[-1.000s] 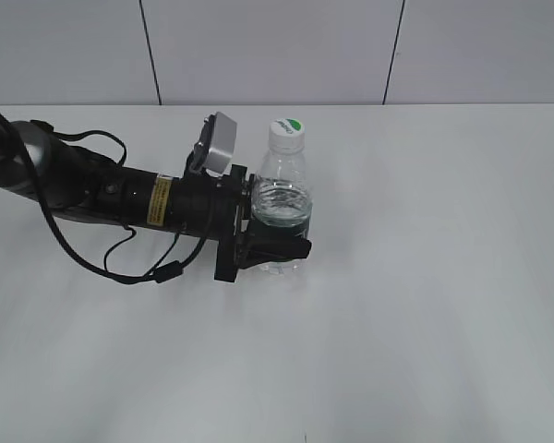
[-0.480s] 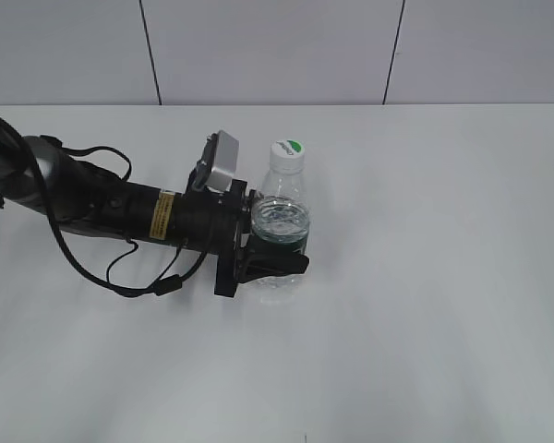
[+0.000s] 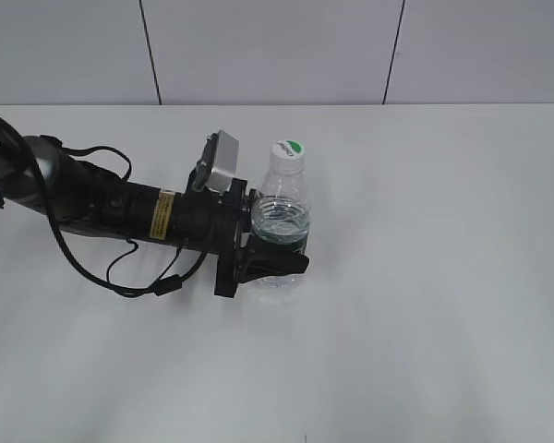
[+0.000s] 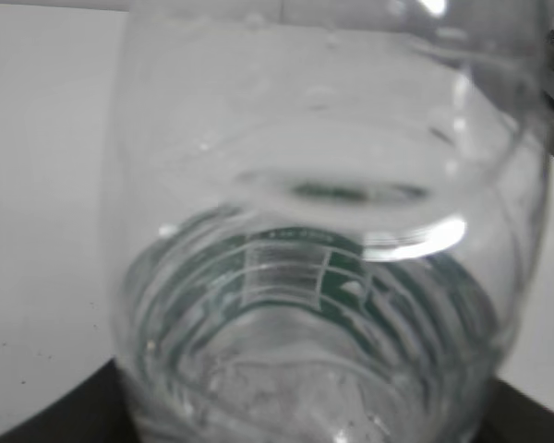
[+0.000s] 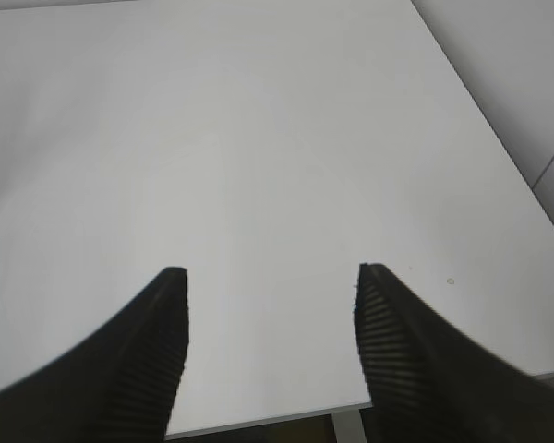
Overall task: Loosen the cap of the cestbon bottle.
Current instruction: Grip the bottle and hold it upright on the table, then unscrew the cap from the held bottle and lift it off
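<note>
Cestbon bottle (image 3: 282, 221) clamped by left gripper (image 3: 275, 261) | right gripper (image 5: 270, 305) released, wrist-view only

text on my left arm (image 3: 37, 180): white letters "PER" at the frame's left edge | yellow sticker (image 3: 160, 213) on my forearm: print too small to read | cap (image 3: 288, 152): green mark, lettering unreadable | cestbon bottle (image 4: 323, 277) label: blurred, unreadable
</note>
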